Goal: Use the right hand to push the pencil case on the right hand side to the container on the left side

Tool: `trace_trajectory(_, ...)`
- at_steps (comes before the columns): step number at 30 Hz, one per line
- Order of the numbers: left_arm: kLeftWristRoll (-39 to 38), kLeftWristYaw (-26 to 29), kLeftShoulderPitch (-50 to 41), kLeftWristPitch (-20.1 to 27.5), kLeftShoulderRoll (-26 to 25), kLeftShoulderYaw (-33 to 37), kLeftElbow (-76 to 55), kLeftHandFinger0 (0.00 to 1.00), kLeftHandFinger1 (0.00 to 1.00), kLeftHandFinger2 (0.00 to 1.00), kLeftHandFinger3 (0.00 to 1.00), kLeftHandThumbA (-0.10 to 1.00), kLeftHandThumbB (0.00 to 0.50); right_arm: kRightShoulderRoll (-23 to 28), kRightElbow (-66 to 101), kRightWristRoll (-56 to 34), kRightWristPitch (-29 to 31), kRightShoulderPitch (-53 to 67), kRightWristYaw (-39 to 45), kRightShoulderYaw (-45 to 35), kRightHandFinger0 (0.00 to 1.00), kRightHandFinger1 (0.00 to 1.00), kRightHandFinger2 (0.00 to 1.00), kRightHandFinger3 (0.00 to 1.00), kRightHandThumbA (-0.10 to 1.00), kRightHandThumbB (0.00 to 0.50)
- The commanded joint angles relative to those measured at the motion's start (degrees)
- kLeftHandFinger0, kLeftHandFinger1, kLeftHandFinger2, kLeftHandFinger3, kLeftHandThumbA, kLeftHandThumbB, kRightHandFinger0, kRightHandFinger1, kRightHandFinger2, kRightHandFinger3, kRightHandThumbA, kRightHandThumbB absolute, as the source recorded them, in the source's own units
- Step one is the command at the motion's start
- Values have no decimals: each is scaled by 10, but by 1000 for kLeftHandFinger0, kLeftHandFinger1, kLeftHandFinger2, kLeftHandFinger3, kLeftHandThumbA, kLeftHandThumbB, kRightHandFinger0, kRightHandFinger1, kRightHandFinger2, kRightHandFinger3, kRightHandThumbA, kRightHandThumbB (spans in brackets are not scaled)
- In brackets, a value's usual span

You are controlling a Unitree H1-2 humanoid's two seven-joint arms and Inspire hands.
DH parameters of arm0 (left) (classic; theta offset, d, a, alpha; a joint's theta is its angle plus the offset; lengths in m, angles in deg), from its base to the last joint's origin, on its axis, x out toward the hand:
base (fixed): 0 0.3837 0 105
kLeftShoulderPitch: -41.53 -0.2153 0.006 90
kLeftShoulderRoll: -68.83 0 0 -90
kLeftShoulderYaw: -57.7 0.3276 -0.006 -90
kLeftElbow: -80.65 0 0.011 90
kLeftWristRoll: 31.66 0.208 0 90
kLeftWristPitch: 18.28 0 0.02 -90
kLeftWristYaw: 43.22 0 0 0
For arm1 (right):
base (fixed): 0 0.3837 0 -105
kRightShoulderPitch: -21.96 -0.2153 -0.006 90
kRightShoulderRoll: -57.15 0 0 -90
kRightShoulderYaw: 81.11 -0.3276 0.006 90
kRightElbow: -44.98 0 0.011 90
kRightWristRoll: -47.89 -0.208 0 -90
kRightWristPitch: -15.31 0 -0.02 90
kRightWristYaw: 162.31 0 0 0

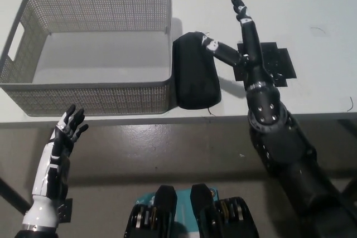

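Your right hand (241, 48) was held open above the white table (312, 4), fingers (244, 18) stretched away from you toward the far side and gripping nothing. One digit reached out sideways to the left, its tip resting at the upper right corner of the black pencil case (195, 79); whether it pressed on the case or only hovered just above it, you could not tell from this view. The black forearm rose from the lower right and crossed over a black cross-shaped mark (277, 62) on the table.

The pencil case lay flat on the table near its front edge, its long side running away from you, just beside the right wall of the grey mesh container (89, 48) and seemingly touching it. It sat outside the container, not in it. The container stood on the left part of the table.

Your white left hand (64, 137) rested low at the lower left, below the table's front edge, fingers spread and holding nothing.
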Motion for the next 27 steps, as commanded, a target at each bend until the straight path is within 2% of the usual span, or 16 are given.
trace_trajectory(1, -5, -2, 23, -4, -16, -10, -22, 1000, 1000, 1000, 1000, 1000, 112, 23, 313, -23, -31, 102, 56, -8, 1000, 1000, 1000, 1000, 1000, 342)
trace_trajectory(4, -7, -4, 24, -3, -16, -9, -21, 1000, 1000, 1000, 1000, 1000, 112, 34, 417, -36, -27, 169, 73, -3, 1000, 1000, 1000, 1000, 1000, 321)
trace_trajectory(5, -7, -7, 27, 3, -18, -8, -16, 1000, 1000, 1000, 1000, 1000, 104, 40, 443, -36, -30, 188, 77, -2, 1000, 1000, 1000, 1000, 1000, 346)
trace_trajectory(7, -5, -8, 28, 8, -20, -7, -13, 1000, 1000, 1000, 1000, 1000, 116, 57, 493, -43, -27, 237, 91, 2, 1000, 1000, 1000, 1000, 1000, 356)
trace_trajectory(10, -4, -7, 32, 3, -21, -8, -16, 1000, 1000, 1000, 1000, 1000, 116, 80, 531, -46, -2, 297, 104, 5, 1000, 1000, 1000, 1000, 1000, 317)
trace_trajectory(12, -5, -6, 33, -5, -20, -9, -23, 1000, 1000, 1000, 1000, 1000, 108, 86, 543, -63, -4, 329, 112, 7, 1000, 1000, 1000, 1000, 1000, 319)
trace_trajectory(14, -4, -6, 32, -6, -20, -8, -25, 1000, 1000, 1000, 1000, 1000, 100, 91, 540, -84, 2, 357, 121, 13, 1000, 1000, 1000, 1000, 1000, 263)
trace_trajectory(16, -4, -6, 35, -6, -19, -7, -23, 1000, 1000, 1000, 1000, 1000, 107, 93, 537, -86, 2, 371, 125, 15, 1000, 1000, 1000, 1000, 1000, 244)
trace_trajectory(18, -7, -8, 36, -7, -17, -5, -23, 1000, 1000, 1000, 1000, 1000, 106, 93, 536, -87, -7, 392, 128, 18, 1000, 1000, 1000, 1000, 1000, 253)
trace_trajectory(22, -6, -6, 35, -13, -16, -6, -30, 1000, 1000, 1000, 1000, 1000, 97, 96, 521, -91, -4, 408, 144, 26, 1000, 1000, 1000, 1000, 1000, 236)
trace_trajectory(23, -4, -7, 36, -13, -18, -5, -31, 1000, 1000, 1000, 1000, 1000, 101, 96, 522, -88, -11, 416, 147, 29, 1000, 1000, 1000, 1000, 1000, 262)
trace_trajectory(27, 0, -4, 40, -14, -19, -5, -31, 1000, 1000, 1000, 1000, 1000, 108, 96, 506, -79, -2, 424, 158, 29, 1000, 1000, 1000, 1000, 1000, 282)
